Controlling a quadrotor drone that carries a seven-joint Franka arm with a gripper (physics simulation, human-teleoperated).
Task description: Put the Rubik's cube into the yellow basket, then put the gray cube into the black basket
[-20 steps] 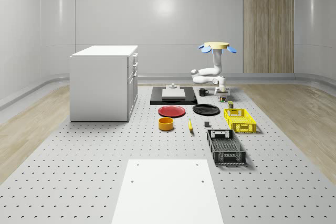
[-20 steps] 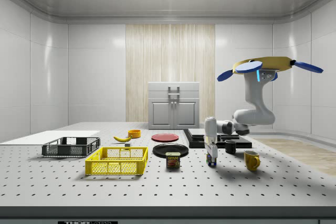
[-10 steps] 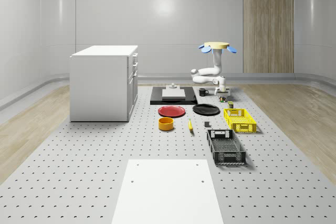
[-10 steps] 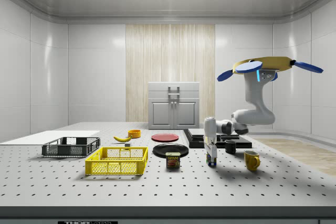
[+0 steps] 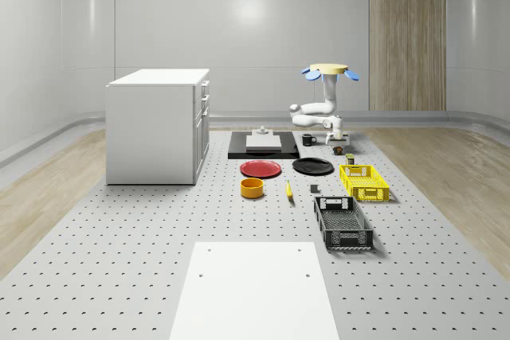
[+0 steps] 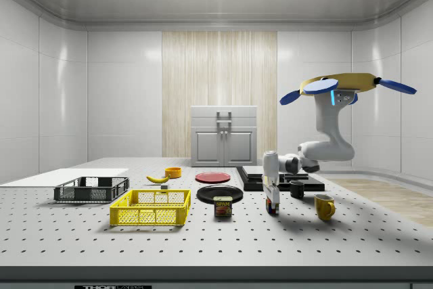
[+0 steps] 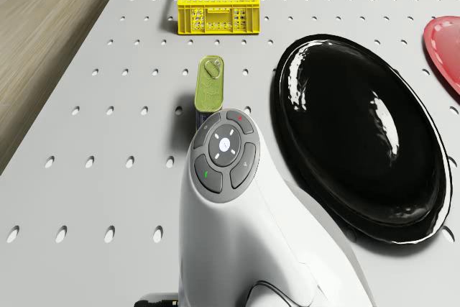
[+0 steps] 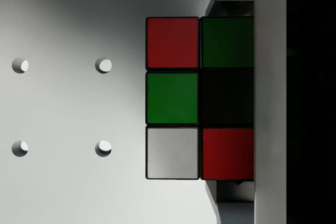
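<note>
The drone [image 6: 345, 84] hovers in the air above the far end of the table [image 6: 203, 241], at about 1 o'clock of the cube in the side view. Its white arm bends down to the gripper [image 6: 272, 197], which points straight down. The gripper is clamped on the Rubik's cube [image 8: 173, 98]. In the wrist view the fingers hold the cube at its top and bottom sides, with the gripper's body shading the squares next to it. In the side view the cube [image 6: 272, 206] hangs close over the table; I cannot tell whether it touches. There it is at 3 o'clock of the can [image 6: 222, 206], with a yellow mug [image 6: 324, 206] at its own 3 o'clock. The yellow basket [image 6: 150, 216] stands at 9 o'clock of the can, well apart from the cube. In the whole-scene view the gray cube [image 5: 314, 189] rests on the table at 9 o'clock of the yellow basket [image 5: 364, 182] and at 11 o'clock of the black basket [image 5: 343, 220], outside both. In the drone view the can [image 7: 209, 84] lies just beside the black plate [image 7: 359, 127].
</note>
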